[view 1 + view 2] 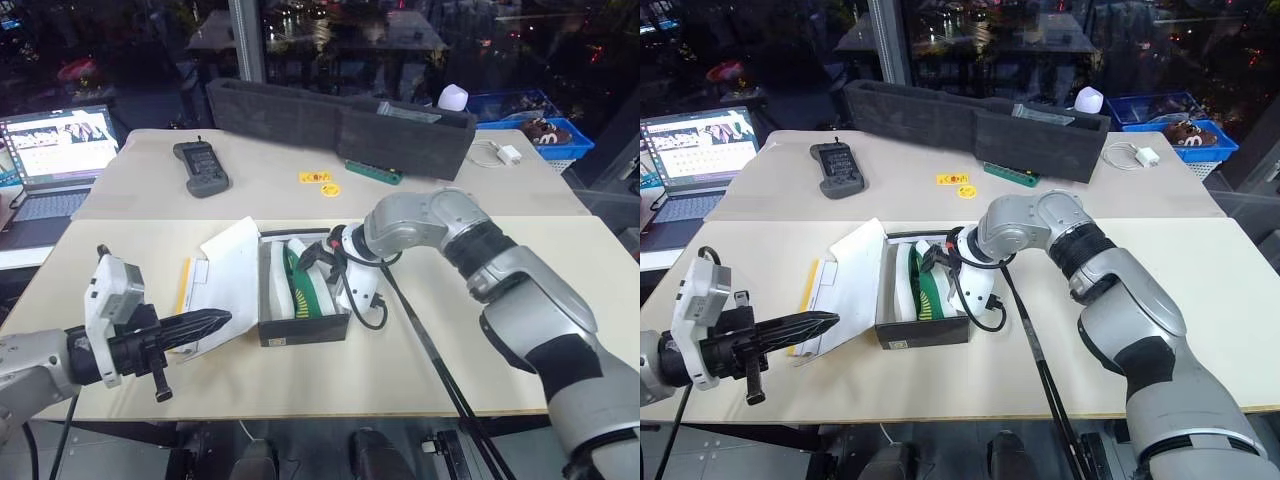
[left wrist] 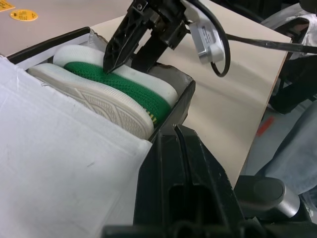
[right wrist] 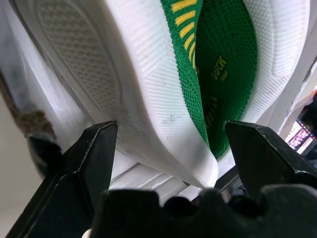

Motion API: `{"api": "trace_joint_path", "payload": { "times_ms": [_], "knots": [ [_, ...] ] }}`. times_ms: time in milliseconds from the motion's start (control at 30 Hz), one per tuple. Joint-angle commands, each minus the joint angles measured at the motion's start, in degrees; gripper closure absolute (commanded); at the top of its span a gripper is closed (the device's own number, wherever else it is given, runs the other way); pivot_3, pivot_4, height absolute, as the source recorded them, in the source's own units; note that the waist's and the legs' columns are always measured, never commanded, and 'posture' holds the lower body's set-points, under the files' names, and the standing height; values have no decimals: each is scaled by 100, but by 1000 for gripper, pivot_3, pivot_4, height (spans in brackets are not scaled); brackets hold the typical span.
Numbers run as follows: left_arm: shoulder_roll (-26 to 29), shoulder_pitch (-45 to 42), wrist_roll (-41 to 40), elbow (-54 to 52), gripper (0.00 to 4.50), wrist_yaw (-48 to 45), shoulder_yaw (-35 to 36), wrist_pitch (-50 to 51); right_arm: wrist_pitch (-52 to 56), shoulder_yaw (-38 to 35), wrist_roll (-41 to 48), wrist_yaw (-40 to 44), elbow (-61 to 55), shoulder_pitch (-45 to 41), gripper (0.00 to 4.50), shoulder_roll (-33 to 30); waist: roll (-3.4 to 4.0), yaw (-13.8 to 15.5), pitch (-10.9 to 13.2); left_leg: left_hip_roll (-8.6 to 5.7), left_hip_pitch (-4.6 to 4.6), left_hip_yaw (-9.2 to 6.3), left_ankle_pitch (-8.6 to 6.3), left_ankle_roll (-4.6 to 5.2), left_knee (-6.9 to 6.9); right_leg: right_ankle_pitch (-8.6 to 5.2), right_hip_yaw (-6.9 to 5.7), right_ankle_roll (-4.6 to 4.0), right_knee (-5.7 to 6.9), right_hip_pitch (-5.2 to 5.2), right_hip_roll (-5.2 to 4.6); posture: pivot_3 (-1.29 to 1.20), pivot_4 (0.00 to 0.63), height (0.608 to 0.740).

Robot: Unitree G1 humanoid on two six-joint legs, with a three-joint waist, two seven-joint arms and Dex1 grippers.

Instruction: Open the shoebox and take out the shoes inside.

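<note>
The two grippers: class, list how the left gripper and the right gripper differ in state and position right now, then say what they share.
The left gripper is shut; the right gripper is open. The left gripper hovers beside the shoebox over the lid folded open on the table, holding nothing; the right gripper reaches down into the shoebox, its fingers either side of the green shoes, not yet closed on them. Both have two black fingers and point toward the shoebox.

Shoes [image 1: 298, 283] lie in the shoebox [image 1: 303, 327] — lid [image 1: 228, 272] to its left.

Right gripper [image 1: 318, 262] angles downward with fingers spread wide; left gripper [image 1: 205, 325] hovers level, fingers closed.
</note>
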Motion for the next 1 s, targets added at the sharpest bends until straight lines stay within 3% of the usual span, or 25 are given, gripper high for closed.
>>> {"api": "trace_joint_path", "payload": {
  "times_ms": [33, 167, 200, 433, 667, 1000],
  "knots": [
    [-38, -74, -107, -121, 4500, 34, 20, -66, -7, 224, -177, -97, 119, 200, 724, 123, -3, -3, -2, 0, 15, 0, 0, 0, 0, -9, 0, 4, 0, 15, 0, 0, 150, 715],
    [-47, -86, -96, -120, 4500, 54, 6, -74, 25, 245, -298, -232, 117, 202, 1925, 160, -6, -11, -3, 0, 35, 0, -1, 0, -2, -29, 1, -26, 8, 27, 0, 0, 150, 715],
    [-48, -86, -93, -124, 4500, 53, 3, -77, 33, 253, -326, -258, 113, 209, 2432, 166, -6, -12, -4, 0, 36, 0, 0, 0, -2, -29, 1, -27, 11, 26, 0, 0, 150, 715],
    [-109, -89, -40, -157, 4500, 67, -55, -117, 170, 250, -408, -354, 93, 227, 4155, 204, -16, -101, -10, 2, 50, 1, -1, 0, -4, -26, 1, -25, 18, 31, 1, 0, 150, 715],
    [-237, -90, 213, -139, 4500, 24, -111, -349, 428, -312, 325, -395, -18, 67, 4274, 301, -17, -195, -10, 2, 54, 1, 0, 0, -13, -23, 5, -21, 20, 29, 2, 0, 150, 715],
    [-265, -130, 339, -56, 4500, -46, -237, -447, 320, -749, 1045, -359, -482, 15, 4274, -119, -15, -149, 6, -2, 21, -4, -1, 0, -25, -14, 4, -5, 7, 8, 1, 0, 150, 715]
  ]
}}
